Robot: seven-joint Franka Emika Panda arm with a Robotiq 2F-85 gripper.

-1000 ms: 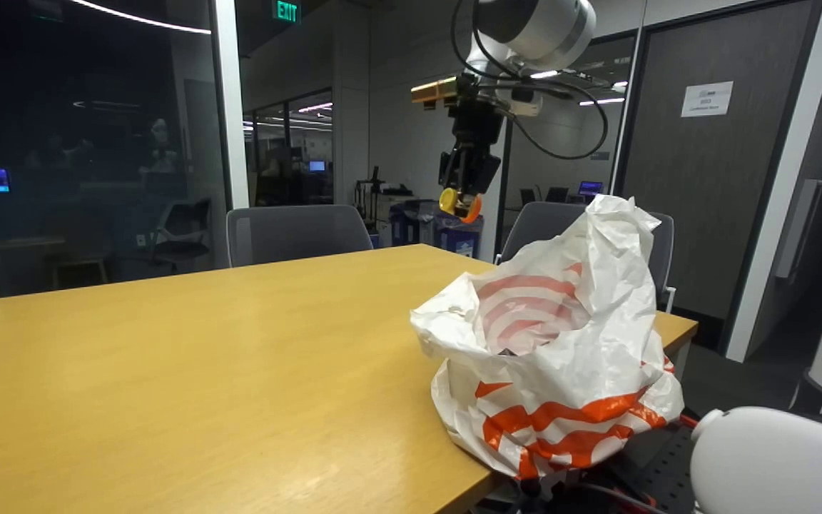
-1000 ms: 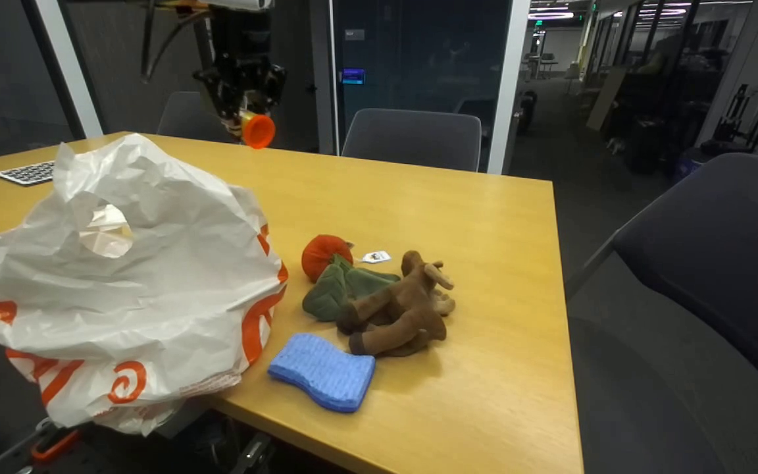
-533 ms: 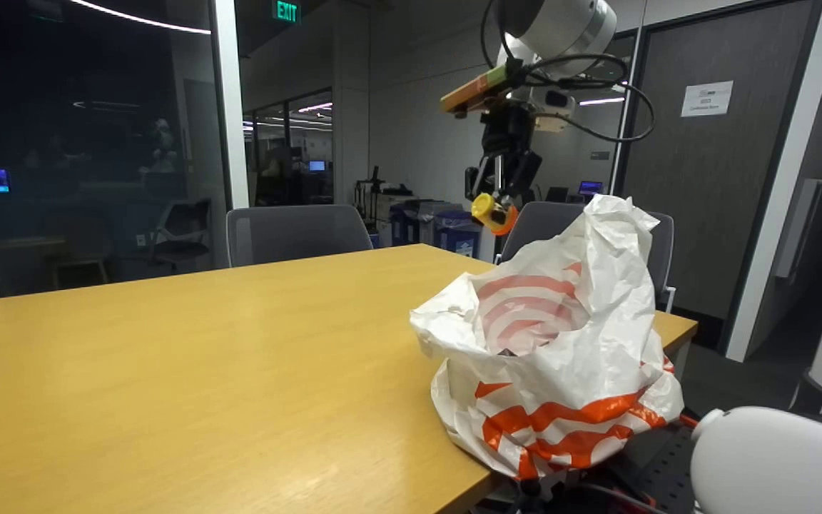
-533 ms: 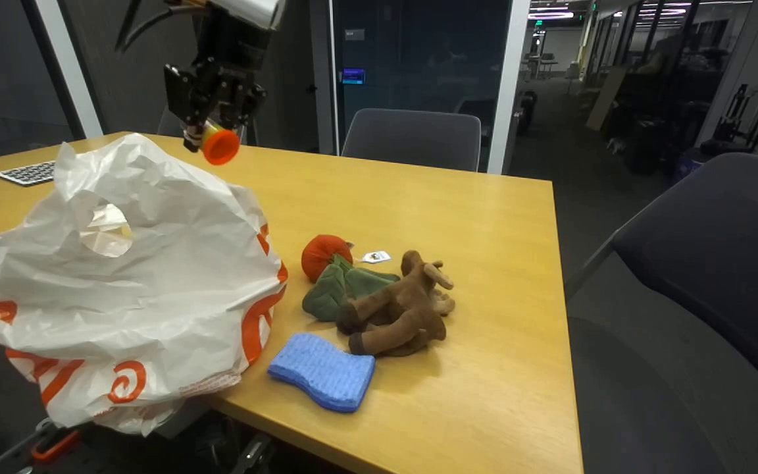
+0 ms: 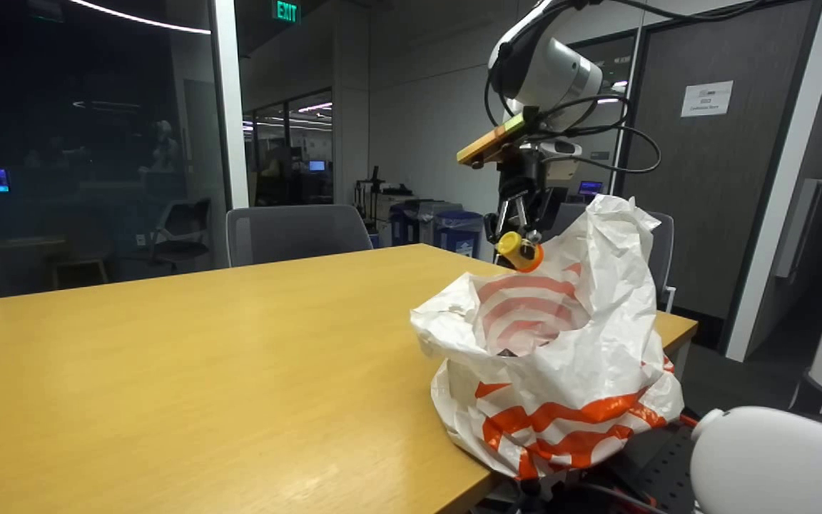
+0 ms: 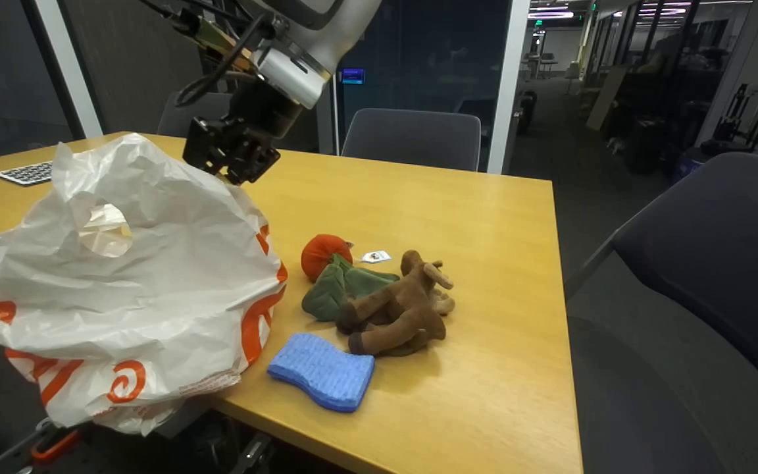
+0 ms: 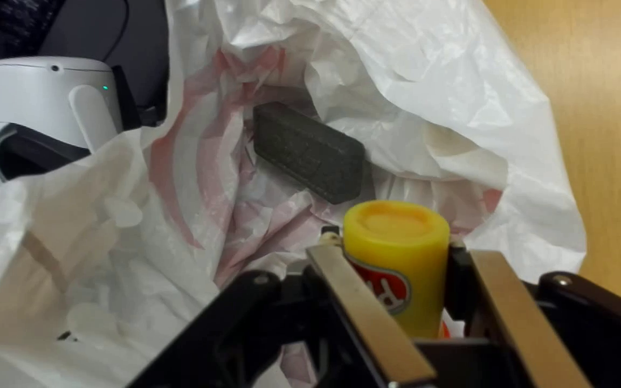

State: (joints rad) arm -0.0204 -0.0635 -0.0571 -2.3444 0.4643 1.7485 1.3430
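Observation:
My gripper [image 7: 394, 245] is shut on a small yellow canister [image 7: 399, 269] with a red oval label; one finger presses on each side of it. An orange lid shows at the canister's far end in an exterior view, where the yellow canister [image 5: 510, 245] is tilted. Below it lies the mouth of a white plastic bag [image 5: 561, 385] with red-orange markings, at the table's corner. Inside the bag, the wrist view shows a dark grey block [image 7: 308, 153]. In an exterior view the bag [image 6: 175, 289] hides most of the canister behind its upper edge, below my gripper [image 6: 231, 176].
Beside the bag on the table [image 6: 484, 217] lie a blue sponge [image 6: 323, 372], a brown plush animal [image 6: 399, 316], a green plush piece [image 6: 346, 286] and a red-orange ball [image 6: 325, 255]. A keyboard [image 6: 27, 173] lies behind the bag. Chairs [image 6: 412, 139] stand around the table.
The arm has come down and across toward the bag, carrying the canister from well above the table to just over the bag's mouth. The canister has tilted more. Bag and toys have stayed put.

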